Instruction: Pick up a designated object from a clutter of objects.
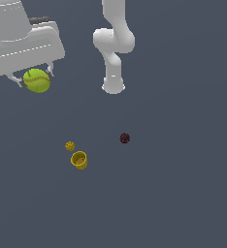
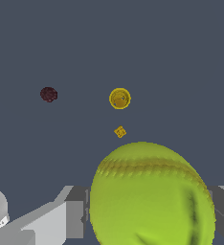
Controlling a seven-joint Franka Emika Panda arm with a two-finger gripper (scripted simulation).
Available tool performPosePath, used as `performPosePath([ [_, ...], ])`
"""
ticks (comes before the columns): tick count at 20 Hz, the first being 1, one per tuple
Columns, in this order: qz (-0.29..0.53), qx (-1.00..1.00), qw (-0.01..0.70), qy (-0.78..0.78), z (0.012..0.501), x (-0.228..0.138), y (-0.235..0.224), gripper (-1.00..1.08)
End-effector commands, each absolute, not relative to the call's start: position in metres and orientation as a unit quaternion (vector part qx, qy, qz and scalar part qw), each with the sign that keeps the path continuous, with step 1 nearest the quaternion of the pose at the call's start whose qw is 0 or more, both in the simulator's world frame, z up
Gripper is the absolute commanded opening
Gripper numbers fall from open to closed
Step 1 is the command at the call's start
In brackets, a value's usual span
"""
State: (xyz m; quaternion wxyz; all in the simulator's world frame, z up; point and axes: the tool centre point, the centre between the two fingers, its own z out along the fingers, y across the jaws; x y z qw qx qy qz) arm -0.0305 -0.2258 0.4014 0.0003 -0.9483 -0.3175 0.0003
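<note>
The yellow-green ball (image 1: 37, 80) with a thin curved seam sits between my gripper's (image 1: 35, 80) two fingers at the exterior view's upper left, well above the floor. The gripper is shut on it. In the wrist view the ball (image 2: 150, 196) fills the picture near the camera, with a grey finger (image 2: 75, 217) on each side. The rest of the clutter lies on the floor below: the yellow cup (image 1: 79, 160) (image 2: 119, 98), the small mustard-yellow lump (image 1: 70, 146) (image 2: 120, 131) and the dark-red bumpy ball (image 1: 124, 138) (image 2: 49, 94).
The arm's white base and lower links (image 1: 113, 48) stand at the exterior view's top centre. The floor (image 1: 173, 193) is a plain dark grey surface.
</note>
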Motion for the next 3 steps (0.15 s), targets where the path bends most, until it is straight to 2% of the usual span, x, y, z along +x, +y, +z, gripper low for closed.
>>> performPosePath([
  [1,0.000,-0.948,0.000,-0.318,0.4011,-0.0296,-0.2252,-1.00],
  [3,0.000,-0.948,0.000,-0.318,0.4000,-0.0292,-0.2247,-1.00],
])
